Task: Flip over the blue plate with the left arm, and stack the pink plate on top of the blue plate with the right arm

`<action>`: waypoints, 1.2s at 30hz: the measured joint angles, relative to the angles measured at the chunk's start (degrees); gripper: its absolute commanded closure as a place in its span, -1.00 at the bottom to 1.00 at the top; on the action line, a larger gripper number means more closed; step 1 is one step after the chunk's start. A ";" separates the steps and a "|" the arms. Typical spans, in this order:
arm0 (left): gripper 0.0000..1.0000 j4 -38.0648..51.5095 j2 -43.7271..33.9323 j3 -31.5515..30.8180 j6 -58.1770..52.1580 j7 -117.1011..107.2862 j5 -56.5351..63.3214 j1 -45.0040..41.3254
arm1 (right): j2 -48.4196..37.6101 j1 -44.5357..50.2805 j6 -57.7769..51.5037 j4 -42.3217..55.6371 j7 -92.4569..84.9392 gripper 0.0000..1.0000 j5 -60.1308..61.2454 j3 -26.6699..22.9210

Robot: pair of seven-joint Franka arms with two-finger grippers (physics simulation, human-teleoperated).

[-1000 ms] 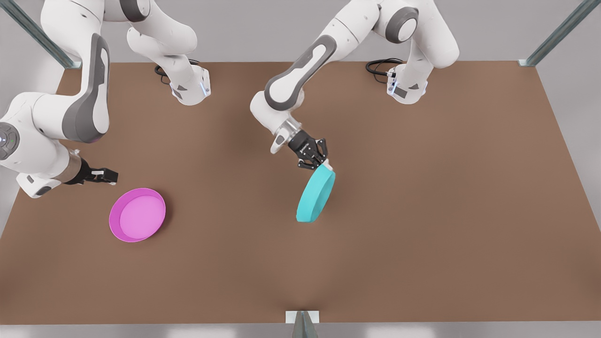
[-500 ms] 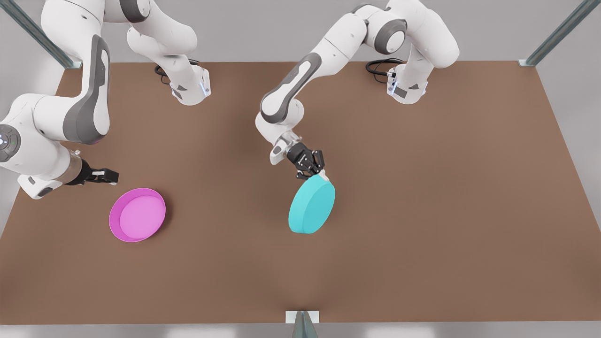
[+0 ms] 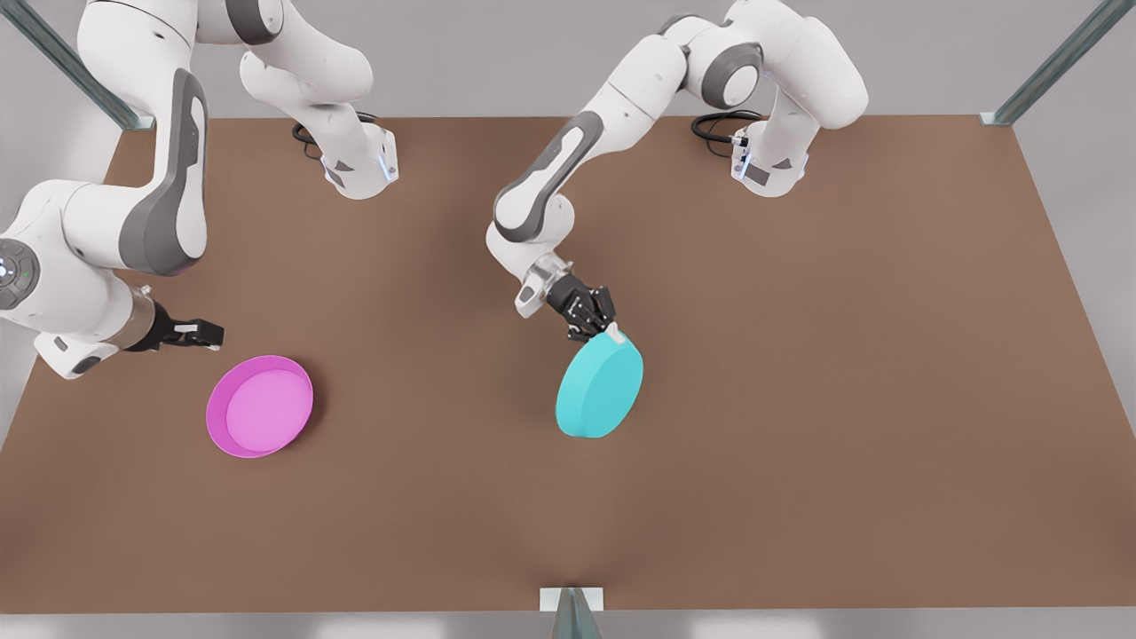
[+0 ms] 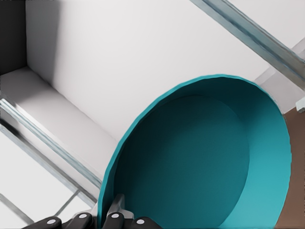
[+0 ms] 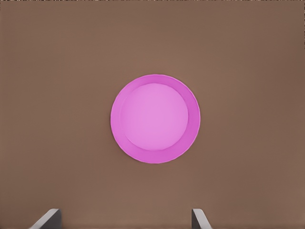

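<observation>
1. The left gripper (image 3: 609,335) is pinching the rim of the round shallow cyan-turquoise plastic plate (image 3: 600,389), the blue plate, at the edge farthest from the camera in the front view. In the left wrist view the fingers (image 4: 116,213) are clamped across the rim wall, one inside the plate (image 4: 205,162) and one outside.

2. The blue plate is being held tilted, underside facing the front camera and hollow facing the left wrist camera. Whether its low edge is touching the flat brown table (image 3: 799,399) cannot be told.

3. Step in hand, as judged: finishing the flip. The rotation should be carried on until the rim faces squarely down, and the plate lowered until the whole rim is seated before the fingers are released. An early release risks the plate dropping, rolling or falling back.

4. The inverted base should end level, since it is to carry the second plate.

5. The round shallow magenta-pink plastic plate (image 3: 259,406), the pink plate, is lying upright on the table, well apart from the blue plate toward the front view's left.

6. The right gripper (image 3: 197,333) is waiting beside the pink plate, on the side away from the blue plate, holding nothing. In the right wrist view the fingertips (image 5: 46,218) are standing spread wide with the pink plate (image 5: 155,118) centred between them, farther off.

7. The right arm is best kept waiting until the left gripper has let go.
</observation>
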 measured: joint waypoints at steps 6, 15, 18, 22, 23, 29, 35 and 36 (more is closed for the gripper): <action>0.49 1.59 2.63 -0.43 -0.96 -1.01 -0.47 -0.13 | 0.00 0.10 0.00 0.00 0.00 -1.00 0.09 0.00; 0.39 2.47 4.48 -0.43 -1.30 -1.80 -1.34 -0.18 | 0.53 0.05 0.53 -0.08 -0.09 -1.00 0.09 0.00; -0.27 2.46 4.57 -0.50 -1.29 -1.80 -1.84 -0.14 | 0.62 0.02 0.62 -0.09 -0.09 -1.00 0.18 -0.09; -0.52 2.98 5.00 -1.29 -1.80 -1.80 -2.26 -0.22 | 0.88 0.00 0.62 -0.09 -0.17 -1.00 0.18 -0.26; -0.91 3.49 5.27 -1.34 -2.12 -1.80 -2.38 -0.22 | 0.88 -0.06 0.62 -0.09 -0.17 -1.00 0.21 -0.26; -1.00 14.83 10.35 -4.08 -4.45 -1.24 -5.09 -0.07 | 1.05 -0.08 0.53 -0.09 -0.17 -1.00 0.26 -0.26; -1.00 28.74 16.17 -5.67 1.86 -9.98 -15.84 1.70 | 0.30 0.49 3.87 -2.71 -0.87 -1.00 6.65 -3.25; -1.00 30.21 16.63 -7.75 1.93 -11.94 -17.29 2.61 | -0.01 -0.66 6.52 -4.58 -3.76 -1.00 8.66 -3.44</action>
